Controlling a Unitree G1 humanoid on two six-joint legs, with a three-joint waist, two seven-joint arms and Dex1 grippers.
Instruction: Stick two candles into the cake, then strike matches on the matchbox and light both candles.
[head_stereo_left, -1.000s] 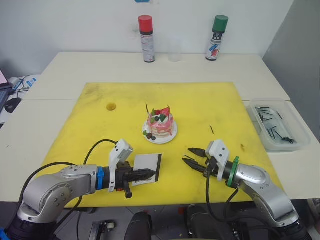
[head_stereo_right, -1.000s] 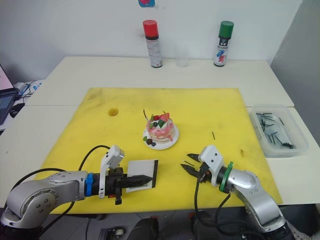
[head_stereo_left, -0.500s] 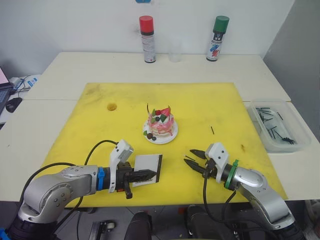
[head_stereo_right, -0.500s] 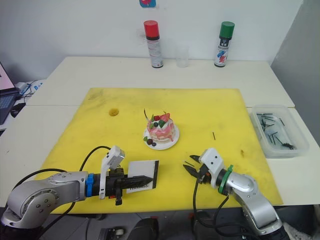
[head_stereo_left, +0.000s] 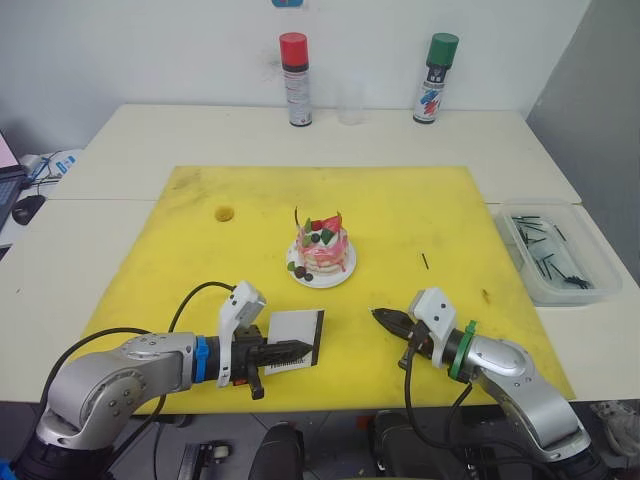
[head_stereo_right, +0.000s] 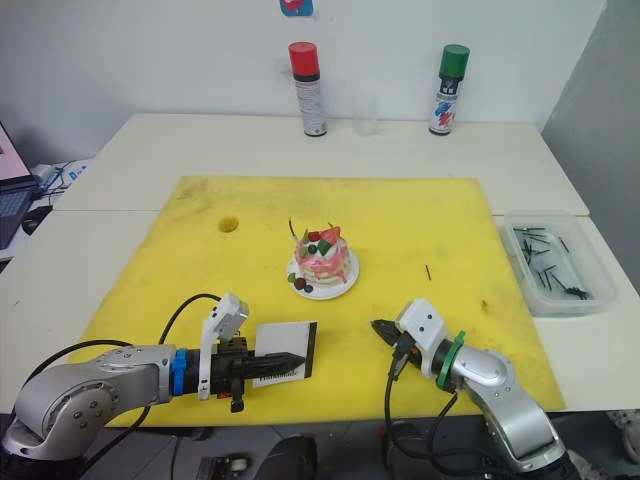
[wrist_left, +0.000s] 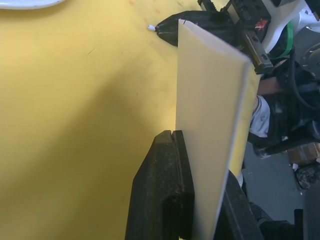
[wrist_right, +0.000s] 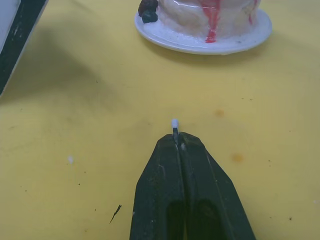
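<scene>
The desk (head_stereo_left: 120, 140) carries a yellow mat (head_stereo_left: 400, 200), and near the mat's middle stands the cake (head_stereo_left: 321, 250) on its small white plate. One thin dark stick rises from the cake's top on the side toward the desk's left edge; whether it is a candle, and whether a second one is in, is too fine to make out.

Between the cake and the desk's near edge, the matchbox (head_stereo_left: 296, 340) is clamped in the left gripper (head_stereo_left: 290, 349), whose fingers are closed on its near end. In the left wrist view the box (wrist_left: 215, 125) stands on edge, its long axis running out from the gripper toward the right arm. Its black strip faces the desk's right edge.

The right gripper (head_stereo_left: 385, 318) sits just beside the box on that side, apart from it, fingers pressed together on a match (wrist_right: 174, 126). Only the match's pale tip pokes out beyond the fingertips in the right wrist view; the shaft is hidden between them. That tip points toward the matchbox, so the strike looks to turn on carrying it across the short gap to the black strip.

A loose match (head_stereo_left: 424, 260) lies on the mat nearer the right edge, and more lie in a clear tray (head_stereo_left: 590, 290) off the mat.
</scene>
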